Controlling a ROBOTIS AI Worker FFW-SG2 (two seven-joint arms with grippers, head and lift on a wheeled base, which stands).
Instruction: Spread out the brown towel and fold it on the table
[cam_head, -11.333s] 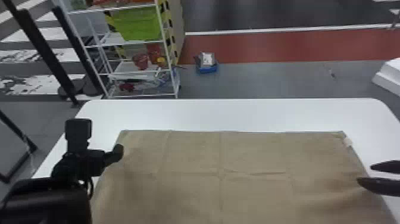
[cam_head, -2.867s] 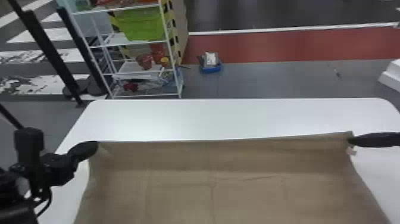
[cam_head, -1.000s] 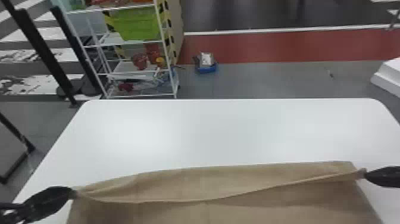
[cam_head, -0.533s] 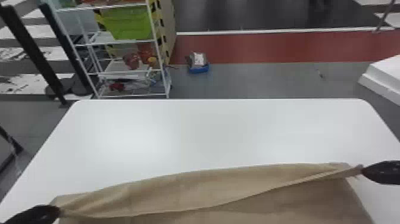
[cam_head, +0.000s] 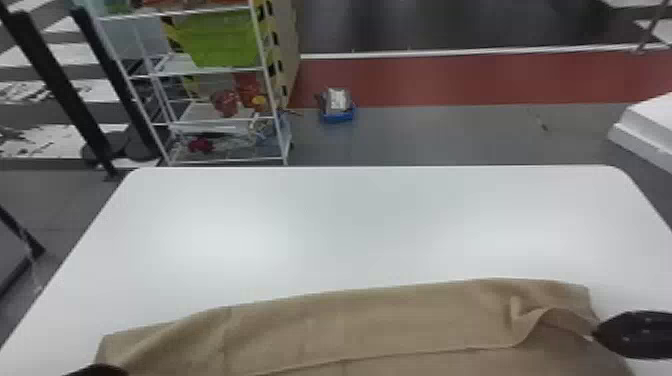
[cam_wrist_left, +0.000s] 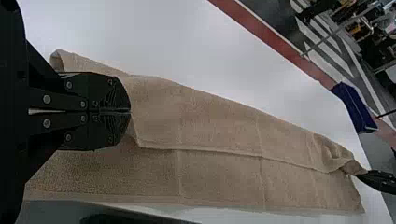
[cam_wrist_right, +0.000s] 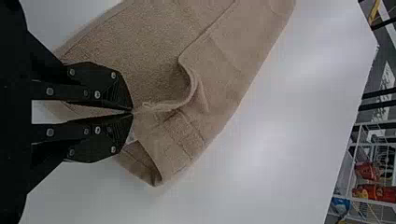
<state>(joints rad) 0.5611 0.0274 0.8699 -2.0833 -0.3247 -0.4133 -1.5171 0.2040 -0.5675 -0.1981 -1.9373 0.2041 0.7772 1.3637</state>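
Observation:
In the head view the brown towel (cam_head: 350, 320) lies along the table's near part, its far portion folded over toward me. My left gripper (cam_head: 102, 371) is at the bottom left, at the towel's left end; my right gripper (cam_head: 596, 334) is at its right end. In the left wrist view the left gripper (cam_wrist_left: 130, 111) is shut on the folded edge of the towel (cam_wrist_left: 219, 121). The right wrist view has the right gripper (cam_wrist_right: 132, 112) pinching a corner of the towel (cam_wrist_right: 140, 56), with a raised wrinkle beside the fingertips.
The white table (cam_head: 350, 225) extends beyond the towel to its far edge. Past it stand a wire shelf (cam_head: 220, 120) with a green bin at the back left and a small blue box (cam_head: 338, 116) on the floor. A white object (cam_head: 650, 125) is at the far right.
Both grippers have drawn the towel's far edge toward the robot and folded it over. Lately the left gripper has dropped lower in the head view, and a wrinkle has formed near the right one.

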